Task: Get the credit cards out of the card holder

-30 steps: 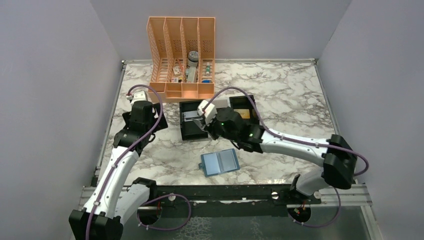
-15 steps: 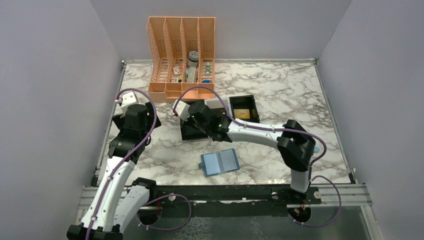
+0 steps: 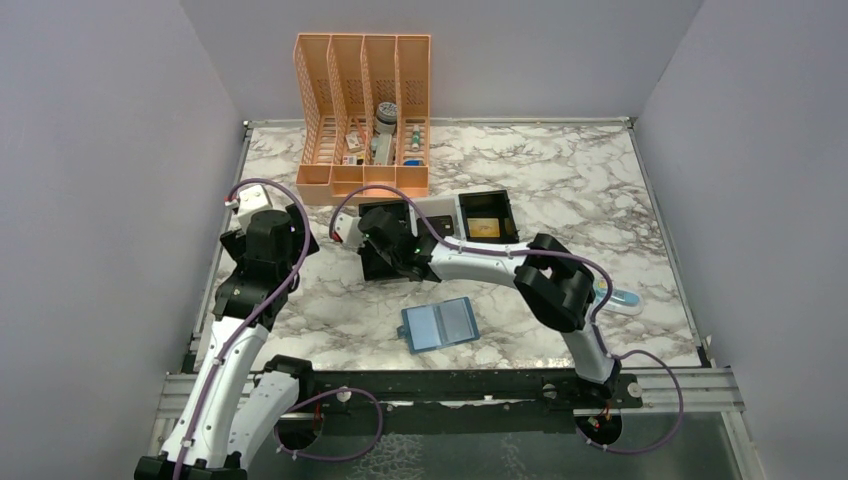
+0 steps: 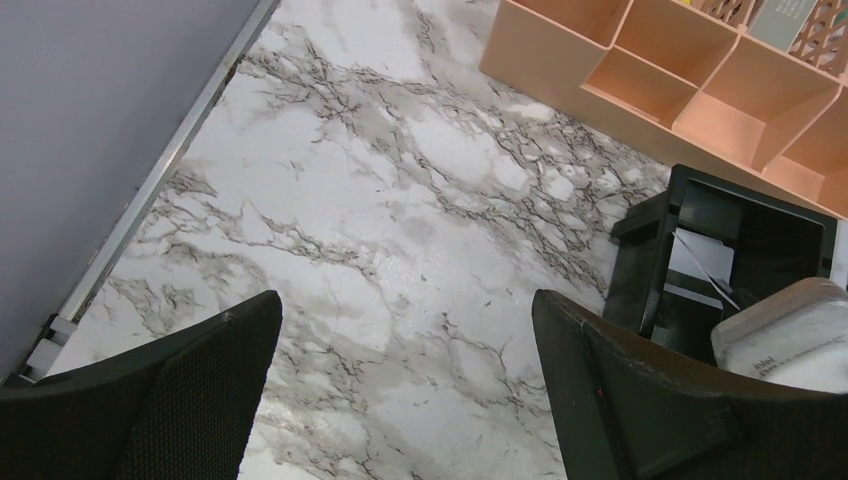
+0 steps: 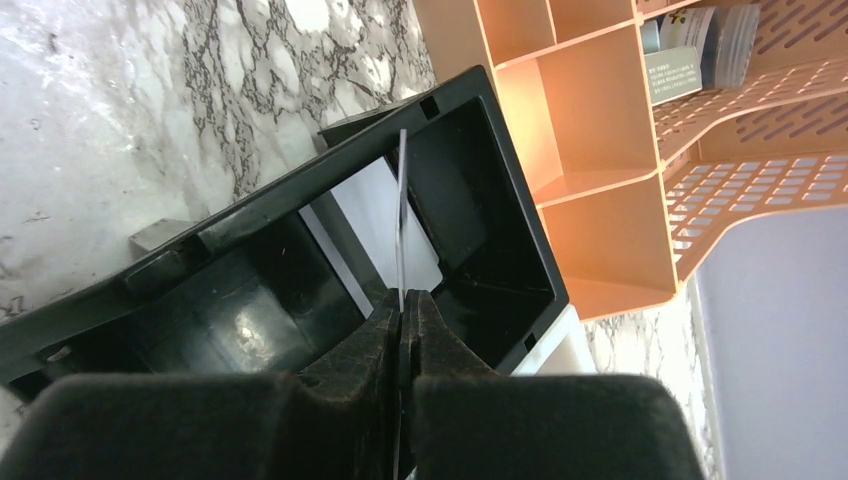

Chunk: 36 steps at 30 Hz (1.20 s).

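Marble table (image 3: 580, 180), right arm (image 3: 470, 265) stretched over black tray (image 5: 500, 230), right fingers (image 5: 375, 345) pinching credit card (image 5: 401, 220), left fingers (image 4: 200, 370) spread

No writing is legible; small print on a packet (image 5: 672, 75) in the orange rack (image 5: 600, 130) is too blurred.

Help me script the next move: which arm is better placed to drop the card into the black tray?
Right. The right gripper is shut on a thin card held edge-on over the black tray. The left gripper is open and empty over bare marble beside it.
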Each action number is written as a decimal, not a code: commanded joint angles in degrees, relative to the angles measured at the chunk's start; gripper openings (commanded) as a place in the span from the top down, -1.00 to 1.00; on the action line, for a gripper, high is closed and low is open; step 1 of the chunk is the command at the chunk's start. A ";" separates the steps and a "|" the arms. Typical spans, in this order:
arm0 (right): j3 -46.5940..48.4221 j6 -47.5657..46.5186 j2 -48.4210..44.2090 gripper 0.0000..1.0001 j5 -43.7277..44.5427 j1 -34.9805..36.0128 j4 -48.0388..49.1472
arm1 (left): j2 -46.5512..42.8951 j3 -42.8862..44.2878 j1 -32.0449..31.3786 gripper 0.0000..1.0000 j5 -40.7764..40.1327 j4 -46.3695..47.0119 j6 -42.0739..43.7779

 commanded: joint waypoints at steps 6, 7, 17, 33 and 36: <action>3.55 -6.37 5.09 0.95 3.71 -0.28 2.03 | -0.84 -0.14 1.14 -0.98 -1.40 -0.73 -0.24; 3.48 -6.85 5.23 0.94 3.56 -0.41 2.75 | -0.77 -0.14 1.21 -0.98 -1.31 -0.73 -0.17; 3.79 -11.67 7.92 0.89 1.99 -1.89 5.04 | -0.76 -0.18 1.56 -0.98 -0.87 -0.64 -0.06; 4.39 -10.09 6.70 0.32 -7.07 -3.75 -3.34 | 0.99 -0.05 2.67 -0.98 1.23 -0.31 0.62; 4.38 -10.00 6.30 0.31 -7.24 -3.91 -3.96 | 1.11 -0.13 2.75 -0.98 1.51 -0.33 0.64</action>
